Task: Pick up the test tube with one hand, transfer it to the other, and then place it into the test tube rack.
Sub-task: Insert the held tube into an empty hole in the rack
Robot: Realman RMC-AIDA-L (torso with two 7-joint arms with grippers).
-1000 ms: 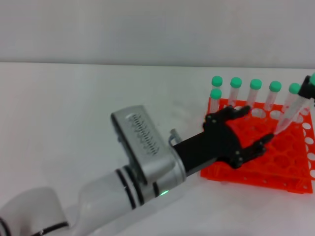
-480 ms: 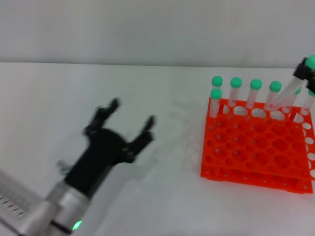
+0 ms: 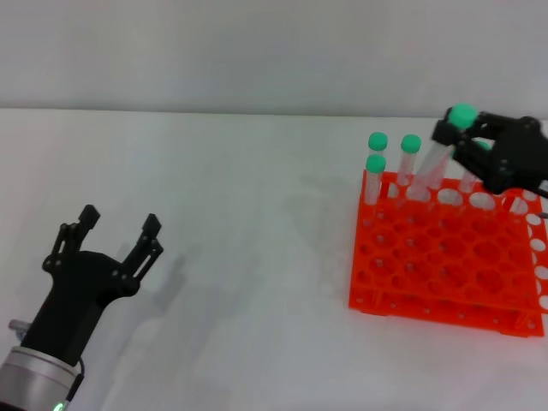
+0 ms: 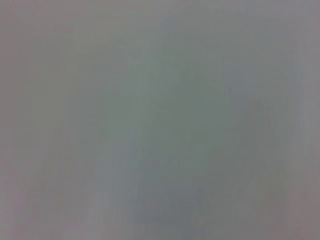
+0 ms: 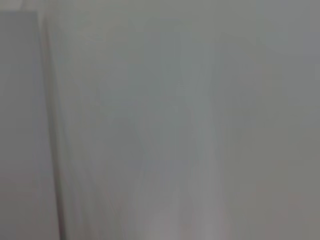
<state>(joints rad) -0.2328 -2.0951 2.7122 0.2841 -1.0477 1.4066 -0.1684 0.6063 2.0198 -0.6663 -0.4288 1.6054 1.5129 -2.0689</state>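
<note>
One tube (image 3: 438, 152) hangs tilted over the rack's (image 3: 445, 257) back row at two o'clock, pinched in the right gripper (image 3: 479, 150); that lean could catch a rim. Left gripper (image 3: 111, 244), jaws spread, idles at eight o'clock above the desk (image 3: 257, 214).

Left gripper (image 3: 118, 233): matte black, claw-like, two jointed fingers with blocky squared tips, on a tapering black palm. Wrist: silver-grey ring with a small green light at its edge. Right gripper (image 3: 479, 141): matching black jointed fingers and housing.
</note>
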